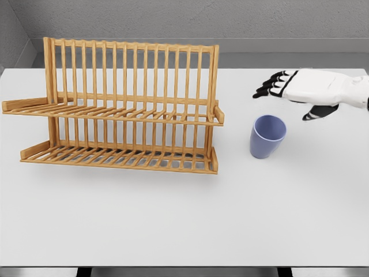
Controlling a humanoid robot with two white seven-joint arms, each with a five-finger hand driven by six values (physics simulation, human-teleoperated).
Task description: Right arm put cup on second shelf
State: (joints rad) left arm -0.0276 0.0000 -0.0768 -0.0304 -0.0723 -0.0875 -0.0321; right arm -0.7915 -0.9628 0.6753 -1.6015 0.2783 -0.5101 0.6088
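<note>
One white robot right hand with black fingertips (300,91) reaches in from the picture's right edge, held level above the table, fingers spread & pointing left, thumb hanging below the palm; it grips nothing. Just below & left of it stands one small periwinkle-blue plastic cup (267,136), upright w/ mouth open upward, tilted slightly in view, resting on the tabletop & clear of the hand. The cup sits near the right end of one two-tier wooden slatted dish rack (124,107), apart from it, not touching. The rack occupies the left & centre of the scene: two shelves, upper (115,113) & lower (118,156), each a row of thin slats w/ raised end pieces, plus a tall back wall of vertical bars. Both shelves carry nothing. All 3 items share one plain white flat table (184,219), which fills most of the frame; a grey wall (230,20) runs behind it. Only one arm shows.
</note>
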